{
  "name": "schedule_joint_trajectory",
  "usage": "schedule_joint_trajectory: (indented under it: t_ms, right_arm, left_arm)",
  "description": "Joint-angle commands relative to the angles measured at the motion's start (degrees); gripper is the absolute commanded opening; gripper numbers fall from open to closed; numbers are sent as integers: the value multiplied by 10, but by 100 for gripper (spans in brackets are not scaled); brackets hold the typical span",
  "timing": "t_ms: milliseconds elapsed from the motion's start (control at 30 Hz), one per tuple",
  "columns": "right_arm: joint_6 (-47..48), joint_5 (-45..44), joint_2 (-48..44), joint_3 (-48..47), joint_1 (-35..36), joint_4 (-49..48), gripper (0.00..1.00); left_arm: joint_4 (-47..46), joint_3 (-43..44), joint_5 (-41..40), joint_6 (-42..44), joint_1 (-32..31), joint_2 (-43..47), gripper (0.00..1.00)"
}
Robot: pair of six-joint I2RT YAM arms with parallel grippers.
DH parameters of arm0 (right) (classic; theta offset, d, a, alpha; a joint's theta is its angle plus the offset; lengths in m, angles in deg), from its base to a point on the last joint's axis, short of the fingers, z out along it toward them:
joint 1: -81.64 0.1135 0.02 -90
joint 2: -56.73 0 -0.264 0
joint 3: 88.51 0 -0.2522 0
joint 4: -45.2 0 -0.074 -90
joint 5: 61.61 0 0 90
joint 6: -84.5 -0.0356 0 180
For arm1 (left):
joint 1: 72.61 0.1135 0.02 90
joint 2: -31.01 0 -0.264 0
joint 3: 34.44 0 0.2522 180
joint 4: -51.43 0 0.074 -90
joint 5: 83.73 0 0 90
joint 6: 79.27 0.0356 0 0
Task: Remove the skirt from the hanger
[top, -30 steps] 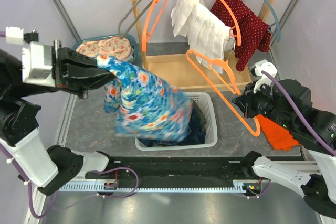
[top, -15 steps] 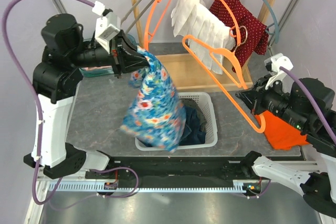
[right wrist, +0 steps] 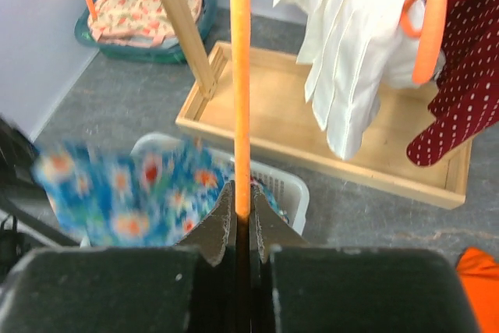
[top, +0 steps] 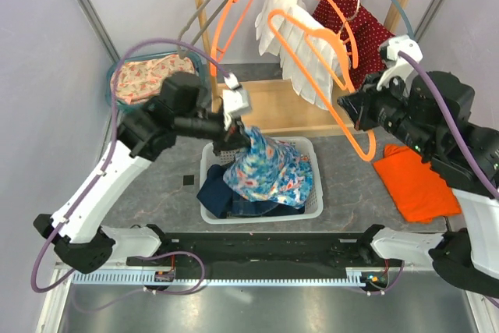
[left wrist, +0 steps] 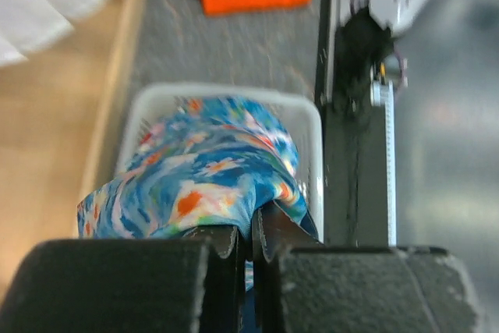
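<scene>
Our left gripper [left wrist: 251, 239] has its fingers pressed together on a fold of the blue flowered skirt [left wrist: 203, 177]. From this grip the skirt hangs down and spreads into the white basket [left wrist: 234, 91] just below, its long axis sloping from the fingers to the basket. The skirt is apart from the hanger. Our right gripper [right wrist: 242, 216] is clamped on the orange hanger [right wrist: 240, 76], whose bar runs straight away from the fingers, toward the rack.
</scene>
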State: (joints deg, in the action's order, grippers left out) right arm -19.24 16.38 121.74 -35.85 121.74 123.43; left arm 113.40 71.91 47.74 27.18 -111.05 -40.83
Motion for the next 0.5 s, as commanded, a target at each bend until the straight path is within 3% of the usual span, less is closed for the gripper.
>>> schedule_joint_trajectory:
  t_ms: [0, 200, 333, 467]
  right_arm:
    - [1, -50, 41, -60, 0, -35, 0]
    - [5, -69, 128, -126, 0, -29, 0]
    - [14, -84, 172, -167, -1, -30, 0]
    - [30, -95, 219, -200, -1, -32, 0]
  left_arm:
    - [28, -65, -66, 103, -52, 35, 2]
    - [30, -184, -144, 156, -74, 19, 2]
    - [-59, -301, -234, 169, -74, -1, 2]
    - [-123, -358, -291, 173, -74, -32, 2]
